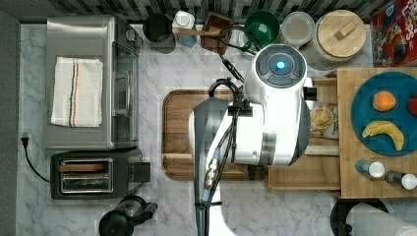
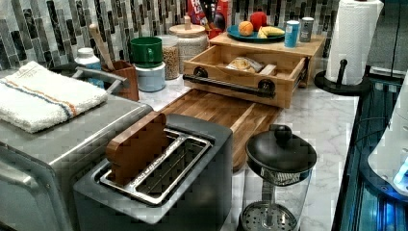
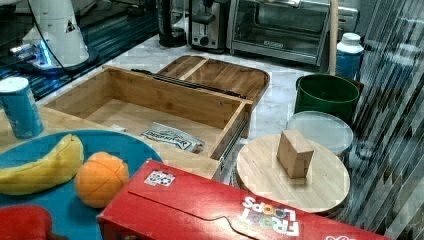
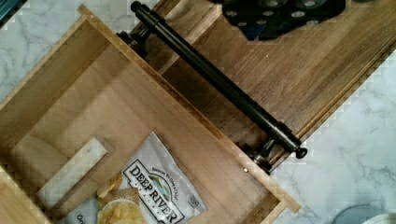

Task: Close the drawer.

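Chip bag point(image 4: 156, 186) inside drawer point(image 4: 56, 84), wide open; handle point(image 4: 219, 81) untouched, push undone; my claw's state unclear.

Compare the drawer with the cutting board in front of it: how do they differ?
The drawer is pale wood; the cutting board is darker brown. The drawer is a raised-sided box with a black bar handle, holding a chip bag; the cutting board lies flat and bare. Both are wooden.
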You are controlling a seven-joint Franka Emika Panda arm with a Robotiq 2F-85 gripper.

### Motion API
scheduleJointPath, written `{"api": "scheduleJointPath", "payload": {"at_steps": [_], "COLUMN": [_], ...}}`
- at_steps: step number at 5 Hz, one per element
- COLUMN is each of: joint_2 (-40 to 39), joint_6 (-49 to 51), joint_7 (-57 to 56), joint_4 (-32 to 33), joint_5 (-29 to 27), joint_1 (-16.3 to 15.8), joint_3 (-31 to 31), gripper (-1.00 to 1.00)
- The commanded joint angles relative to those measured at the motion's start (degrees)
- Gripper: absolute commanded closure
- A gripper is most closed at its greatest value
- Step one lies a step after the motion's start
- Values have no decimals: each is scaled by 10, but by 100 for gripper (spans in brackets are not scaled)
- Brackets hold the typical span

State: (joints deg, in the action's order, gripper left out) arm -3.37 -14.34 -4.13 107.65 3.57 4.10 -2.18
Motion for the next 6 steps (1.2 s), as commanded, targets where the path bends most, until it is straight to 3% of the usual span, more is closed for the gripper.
{"api": "scheduleJointPath", "payload": {"at_steps": [1, 4, 5, 6], "joint_2": [12, 11, 22, 19], "joint_6": [-46, -42, -80, -153], "joint_7": [-54, -62, -96, -142], "joint_4": [32, 45, 89, 150], "joint_5": [-62, -41, -48, -38], "joint_1": [-33, -86, -84, -72], "joint_3": [33, 81, 85, 92], "gripper": [-100, -100, 100, 100]}}
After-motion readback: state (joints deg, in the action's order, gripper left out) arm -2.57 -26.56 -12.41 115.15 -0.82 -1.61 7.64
